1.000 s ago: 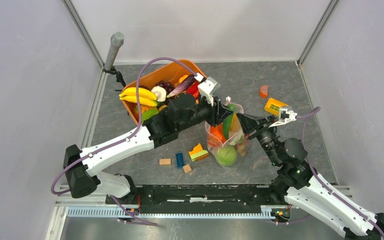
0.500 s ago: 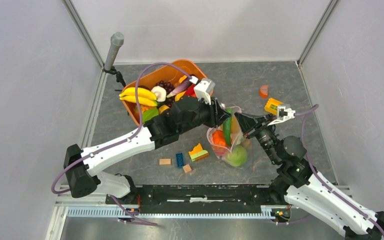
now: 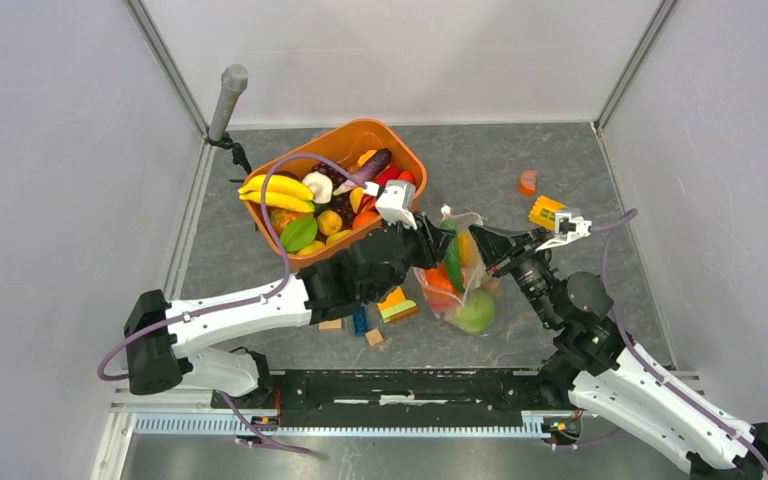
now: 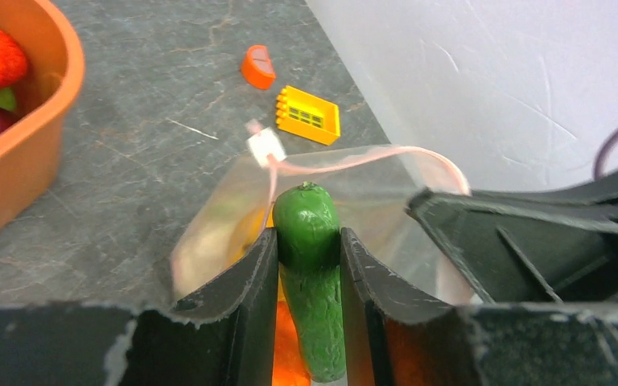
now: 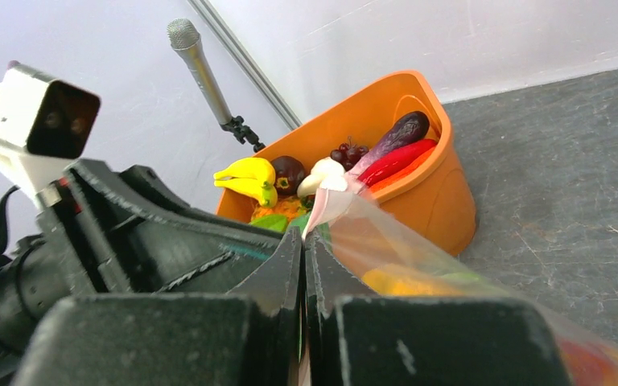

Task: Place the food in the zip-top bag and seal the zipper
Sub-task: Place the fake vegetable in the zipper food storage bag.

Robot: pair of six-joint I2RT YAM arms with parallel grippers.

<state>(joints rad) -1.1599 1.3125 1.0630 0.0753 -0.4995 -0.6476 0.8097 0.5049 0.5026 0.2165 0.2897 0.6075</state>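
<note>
The zip-top bag (image 3: 480,290) stands open between my grippers, holding a green round fruit (image 3: 475,312) and orange and yellow food. My left gripper (image 3: 438,245) is shut on a long green vegetable (image 4: 315,310) and holds it in the bag's mouth (image 4: 217,229); its fingertips (image 4: 270,241) are at the opening. The pink zipper (image 4: 354,161) curves round the mouth, with its white slider tab (image 4: 265,145) at the far end. My right gripper (image 3: 478,237) is shut on the bag's edge (image 5: 418,257), pinching the pink strip (image 5: 319,215).
The orange tub (image 3: 290,160) with bananas, grapes and other food stands at the back left. Small blocks (image 3: 397,305) lie just left of the bag. A yellow block (image 3: 547,212) and an orange half-disc (image 3: 527,181) lie at the back right. A microphone (image 3: 226,95) stands at the back left.
My left gripper has drawn back toward the near side and lowered the green vegetable into the bag's mouth. More of the tub shows. The right gripper keeps its hold on the bag.
</note>
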